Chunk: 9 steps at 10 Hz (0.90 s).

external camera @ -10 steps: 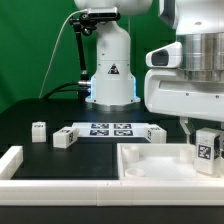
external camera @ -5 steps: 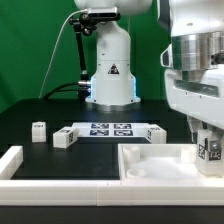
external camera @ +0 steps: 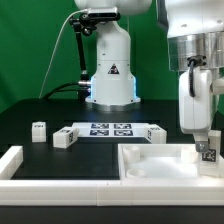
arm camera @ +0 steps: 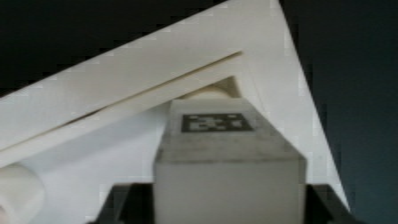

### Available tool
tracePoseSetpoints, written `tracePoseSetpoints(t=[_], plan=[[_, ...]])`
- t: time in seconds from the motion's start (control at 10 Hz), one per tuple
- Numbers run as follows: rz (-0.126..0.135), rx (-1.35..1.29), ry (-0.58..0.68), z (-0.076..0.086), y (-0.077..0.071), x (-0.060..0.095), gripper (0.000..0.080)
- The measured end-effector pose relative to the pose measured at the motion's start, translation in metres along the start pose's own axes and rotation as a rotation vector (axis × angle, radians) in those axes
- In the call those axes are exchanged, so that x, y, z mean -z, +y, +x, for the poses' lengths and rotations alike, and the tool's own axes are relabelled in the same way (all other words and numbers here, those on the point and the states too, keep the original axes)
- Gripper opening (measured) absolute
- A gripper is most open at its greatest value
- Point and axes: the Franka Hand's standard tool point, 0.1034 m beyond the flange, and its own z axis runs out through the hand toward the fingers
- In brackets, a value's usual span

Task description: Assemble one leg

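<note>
My gripper (external camera: 207,143) is shut on a leg (external camera: 209,156), a small white post with a black-and-white tag. It holds the leg upright over the right corner of the large white square tray-like part (external camera: 150,160). I cannot tell whether the leg touches the part. In the wrist view the leg (arm camera: 222,155) fills the space between the dark fingers (arm camera: 128,205), its tag facing the camera, and the part's white corner (arm camera: 107,110) lies behind it.
Three more legs stand on the black table: two at the exterior view's left (external camera: 38,130) (external camera: 64,138) and one by the marker board's right end (external camera: 155,135). The marker board (external camera: 110,129) lies mid-table. A long white rail (external camera: 14,160) runs along the front.
The gripper has turned about its vertical axis with the leg.
</note>
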Motion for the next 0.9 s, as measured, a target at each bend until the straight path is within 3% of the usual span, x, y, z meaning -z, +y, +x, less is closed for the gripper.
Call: tracePoseSetpoints(t=[0.3, 0.4, 0.5, 0.6, 0.7, 0.9], plan=[[-0.008, -0.01, -0.005, -0.0003, 0.0002, -0.0002, 0.0291], [-0.007, 0.027, -0.005, -0.0003, 0.0002, -0.0002, 0.0468], [-0.007, 0.108, -0.004, 0.0, -0.0006, 0.0004, 0.0586], [-0.01, 0.201, -0.005, -0.0011, -0.0001, 0.0005, 0.0586], [-0.027, 0.286, -0.007, -0.0022, 0.0016, 0.0008, 0.0636], [-0.031, 0.537, -0.012, -0.0057, 0.0003, 0.0034, 0.0646]])
